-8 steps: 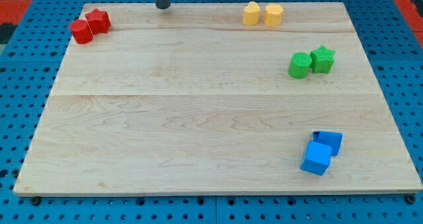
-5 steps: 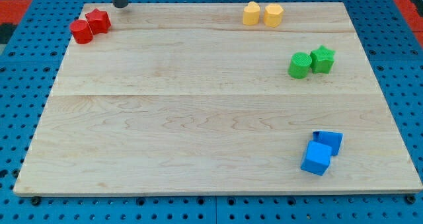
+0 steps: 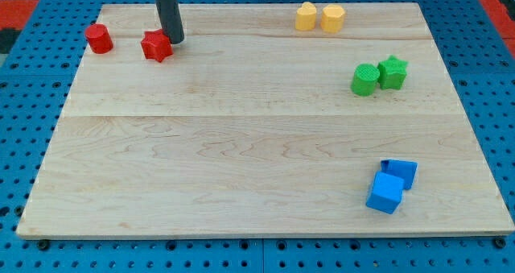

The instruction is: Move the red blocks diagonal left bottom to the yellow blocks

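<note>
The arm has no pincer, only a rod whose tip (image 3: 175,40) is touching the red star block (image 3: 156,46) on its right side; the red cylinder block (image 3: 98,38) is lying well to the tip's left. To do the step well, the tip is probably needing to circle to the star's left and push rightward toward the yellow blocks (image 3: 319,17), far to its right. No brands, labels or writing are showing.

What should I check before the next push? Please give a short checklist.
1. My tip on the board: ok.
2. Tip at the red star: ok, on its right edge.
3. Tip on the side away from the yellow blocks: not ok.
4. Red cylinder beside the star: not ok, apart, to the view's left.
5. Path to the yellows free of blocks: ok.
</note>
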`<state>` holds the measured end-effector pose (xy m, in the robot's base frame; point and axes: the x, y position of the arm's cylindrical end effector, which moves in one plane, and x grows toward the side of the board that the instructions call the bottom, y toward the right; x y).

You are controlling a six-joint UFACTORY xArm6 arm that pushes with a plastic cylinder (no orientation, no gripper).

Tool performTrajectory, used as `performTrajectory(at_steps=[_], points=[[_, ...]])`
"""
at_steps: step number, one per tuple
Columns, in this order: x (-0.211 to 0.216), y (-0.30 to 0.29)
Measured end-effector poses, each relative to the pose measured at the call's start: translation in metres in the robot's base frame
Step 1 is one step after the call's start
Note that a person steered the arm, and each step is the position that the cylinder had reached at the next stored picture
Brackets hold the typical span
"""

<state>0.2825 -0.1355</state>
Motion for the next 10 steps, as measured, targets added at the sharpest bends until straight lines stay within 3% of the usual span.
performTrajectory(at_steps=[1,2,3,4,5,7,9,10], points=[[-0.027,-0.005],[-0.046,-0.122],[-0.030,-0.159],[0.016,-0.109],[0.037,-0.021],[0.068,-0.060],[0.088,0.042],[0.105,0.045]])
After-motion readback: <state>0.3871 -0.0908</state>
